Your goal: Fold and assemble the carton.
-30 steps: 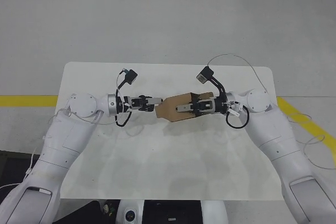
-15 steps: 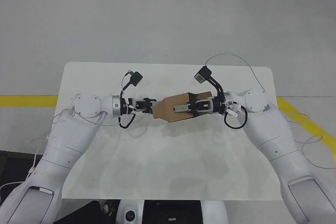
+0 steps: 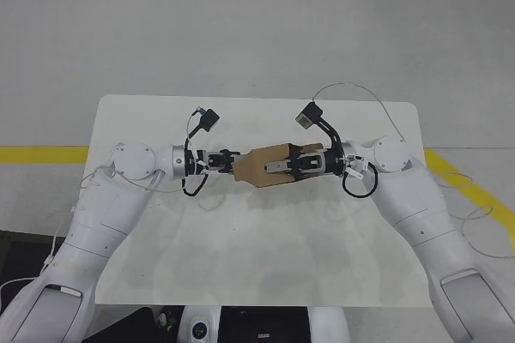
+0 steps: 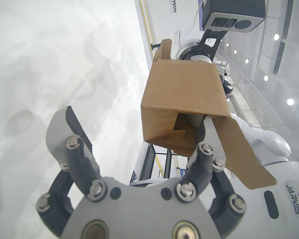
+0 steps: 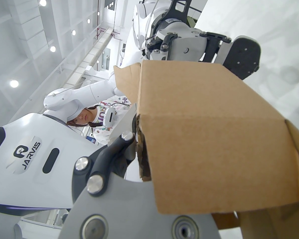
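White table (image 3: 154,111) with rounded corners on grey floor (image 3: 257,43), yellow floor line (image 3: 34,154) running off past the table's left edge, another yellow stretch (image 3: 485,197) angling away past its right edge, round ceiling lights (image 5: 42,2) high above the table.

Carton (image 4: 184,90) is seen as matt brown cardboard, cut edges rough. Left gripper (image 4: 137,118) is finished in satin metal, pads (image 4: 77,128) in matt black.
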Robot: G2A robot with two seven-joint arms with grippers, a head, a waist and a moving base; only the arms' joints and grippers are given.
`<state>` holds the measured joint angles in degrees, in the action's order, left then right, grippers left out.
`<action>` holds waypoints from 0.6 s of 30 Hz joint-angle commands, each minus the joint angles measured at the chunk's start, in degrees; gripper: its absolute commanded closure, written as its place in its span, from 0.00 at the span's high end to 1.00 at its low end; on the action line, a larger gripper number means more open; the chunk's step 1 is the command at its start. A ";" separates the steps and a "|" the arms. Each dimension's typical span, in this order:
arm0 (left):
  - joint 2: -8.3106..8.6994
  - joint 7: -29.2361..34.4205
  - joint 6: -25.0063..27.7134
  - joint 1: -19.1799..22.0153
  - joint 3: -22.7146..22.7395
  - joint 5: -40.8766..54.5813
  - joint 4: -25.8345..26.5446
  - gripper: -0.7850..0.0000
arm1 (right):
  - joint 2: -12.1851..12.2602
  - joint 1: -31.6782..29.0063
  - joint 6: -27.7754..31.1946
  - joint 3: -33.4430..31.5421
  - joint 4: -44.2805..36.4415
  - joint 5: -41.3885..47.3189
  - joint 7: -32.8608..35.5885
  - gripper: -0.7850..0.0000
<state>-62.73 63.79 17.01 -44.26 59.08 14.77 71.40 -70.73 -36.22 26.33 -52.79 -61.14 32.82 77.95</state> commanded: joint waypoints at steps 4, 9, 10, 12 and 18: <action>0.05 -0.01 0.04 -0.20 0.24 0.08 0.17 1.00 | 0.13 0.28 0.53 -0.56 0.91 -0.91 -0.54 0.00; 0.27 0.13 -0.18 -0.73 0.99 0.28 0.24 1.00 | 0.61 0.41 1.38 -2.18 2.24 -3.48 -2.96 0.00; 0.34 0.14 -0.26 -0.88 1.19 0.25 0.21 1.00 | 0.75 0.40 1.39 -2.54 2.37 -4.21 -3.52 0.00; 0.50 0.20 -0.30 -1.23 1.66 0.17 0.15 1.00 | 1.05 0.29 1.40 -3.32 2.55 -5.80 -4.88 0.00; 1.03 0.67 -0.67 -2.43 3.02 -0.37 0.87 1.00 | 1.75 -0.92 0.97 -5.15 1.16 -7.86 -7.41 0.00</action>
<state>-61.79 64.34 16.46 -46.46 61.94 14.67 72.04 -69.07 -36.93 27.48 -57.76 -59.59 25.05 70.50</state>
